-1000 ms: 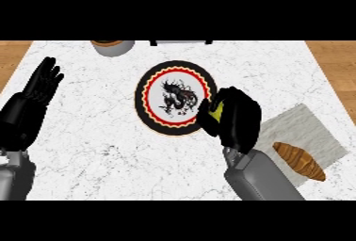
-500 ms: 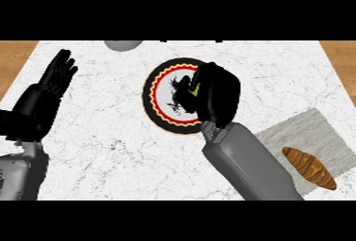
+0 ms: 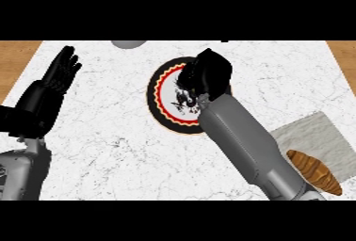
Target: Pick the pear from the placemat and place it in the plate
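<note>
The round plate (image 3: 157,96), with a black and red rim and a dark figure on its white middle, lies at the centre back of the marble counter. My right hand (image 3: 208,75) hovers over the plate's right half with its fingers curled downward. The pear is hidden inside that hand and does not show. The pale grey placemat (image 3: 316,134) lies at the right, behind my right forearm. At the left edge my left hand (image 3: 49,92) rests open, fingers pointing up.
A brown bread loaf (image 3: 316,170) lies on the placemat's near corner. A grey bowl (image 3: 128,43) peeks in at the counter's back edge. Wooden floor shows past the counter's left and right back corners.
My right hand carried the pear from the plate's right rim to over the plate. The yellow-green pear showed in the hand earlier and is now covered. The view has shifted slightly.
</note>
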